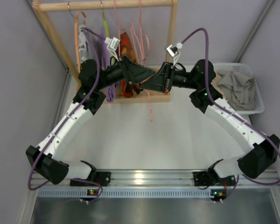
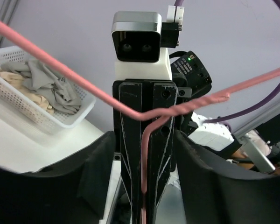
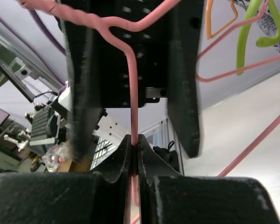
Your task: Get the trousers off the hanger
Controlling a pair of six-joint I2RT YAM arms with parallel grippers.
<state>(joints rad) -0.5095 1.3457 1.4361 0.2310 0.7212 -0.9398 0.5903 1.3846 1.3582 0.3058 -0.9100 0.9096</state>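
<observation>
Top external: basket (image 1: 238,66), seemingly grey clothes (image 1: 238,86)

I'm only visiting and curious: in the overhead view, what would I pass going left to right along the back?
Orange wire hanger → green plastic hanger → pink wire hangers → right wooden post of the rack → white plastic basket holding grey clothes.

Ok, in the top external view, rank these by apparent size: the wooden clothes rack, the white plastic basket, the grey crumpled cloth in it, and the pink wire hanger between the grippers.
1. wooden clothes rack
2. white plastic basket
3. grey crumpled cloth
Unranked: pink wire hanger, which is thin and only partly visible here.
</observation>
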